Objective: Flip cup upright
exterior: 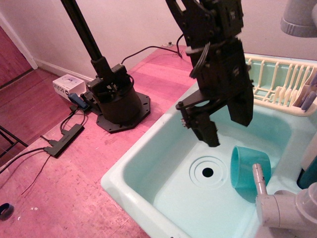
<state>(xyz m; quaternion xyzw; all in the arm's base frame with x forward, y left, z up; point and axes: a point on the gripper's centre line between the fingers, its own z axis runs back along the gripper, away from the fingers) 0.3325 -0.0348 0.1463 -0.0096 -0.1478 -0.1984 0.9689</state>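
I see the teal cup [249, 172] on its side at the right of the mint sink [163, 188], mouth facing left, just right of the drain [208, 172]. Gripper [227, 128] hangs above the basin, fingers apart, empty, clear of the cup. Dish rack [277, 82] far right.
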